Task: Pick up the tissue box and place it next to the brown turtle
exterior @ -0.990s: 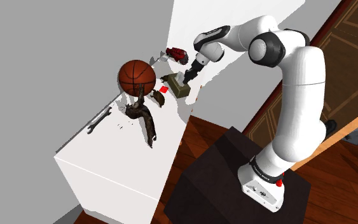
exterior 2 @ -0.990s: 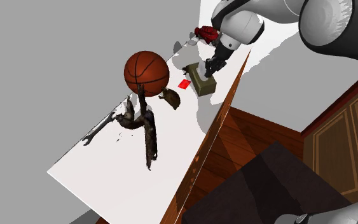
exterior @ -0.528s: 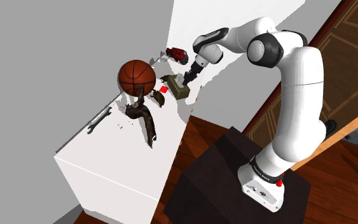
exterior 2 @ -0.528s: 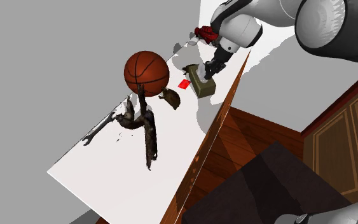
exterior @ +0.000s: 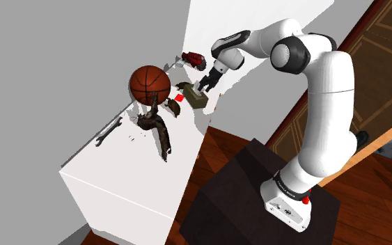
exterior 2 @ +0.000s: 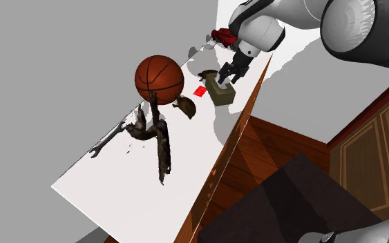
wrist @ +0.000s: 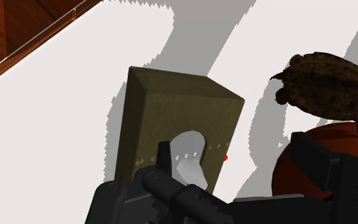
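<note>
At the far end of the white bench [exterior 2: 130, 197], close to the long edge that faces the robot's stand, the olive tissue box [exterior 2: 221, 95] appears to rest flat on the surface, with a white tissue [wrist: 187, 151] rising from the slot in its top. The brown turtle [exterior 2: 186, 105] sits farther in from that edge, near the box but apart from it. A small red square [exterior 2: 200, 90] lies on the bench between the two, and a basketball [exterior 2: 159, 77] stands beyond the turtle toward the bench's middle. Progress, as judged from this arrangement: the approach is made but the grasp is not. The box is not yet off the bench, so closing, lifting, carrying and setting down beside the turtle all remain. The black gripper [exterior 2: 224, 76] hangs directly over the box, its tips down at about the level of the box's top. In the wrist view its fingers stand spread. One finger [wrist: 117, 200] lies at the near end of the box by the tissue; whether it touches or is only just beside cannot be told. The other finger [wrist: 327, 168] stands clear on the turtle's side, with bare bench showing between it and the box wall. Nothing is clasped. The span looks wide enough to take the box across its narrow side, though that is an estimate. The short carry to the turtle would probably have to pass over or around the red square.
</note>
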You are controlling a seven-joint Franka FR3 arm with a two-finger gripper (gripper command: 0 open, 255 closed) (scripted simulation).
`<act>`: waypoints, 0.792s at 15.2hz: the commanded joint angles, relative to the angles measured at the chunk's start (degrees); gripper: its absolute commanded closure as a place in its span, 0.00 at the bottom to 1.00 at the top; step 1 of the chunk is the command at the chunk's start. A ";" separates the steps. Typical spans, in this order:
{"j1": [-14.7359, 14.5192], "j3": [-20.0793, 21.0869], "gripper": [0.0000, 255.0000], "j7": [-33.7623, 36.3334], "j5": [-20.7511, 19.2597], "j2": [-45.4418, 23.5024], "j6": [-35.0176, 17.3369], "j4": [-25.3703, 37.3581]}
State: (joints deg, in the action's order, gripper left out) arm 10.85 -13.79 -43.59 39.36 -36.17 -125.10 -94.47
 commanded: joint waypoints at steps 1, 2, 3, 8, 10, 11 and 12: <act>0.18 -0.44 0.00 0.29 -0.58 1.12 1.17 0.00; 0.37 -0.86 0.00 0.59 -1.16 2.19 2.37 0.08; 0.58 -1.28 0.00 0.88 -1.73 3.21 3.60 0.25; 0.75 -1.60 0.00 1.12 -2.18 3.99 4.60 0.44; 0.75 -1.60 0.00 1.12 -2.18 3.99 4.60 0.44; 0.75 -1.60 0.00 1.12 -2.18 3.99 4.60 0.44; 0.75 -1.60 0.00 1.12 -2.18 3.99 4.58 0.43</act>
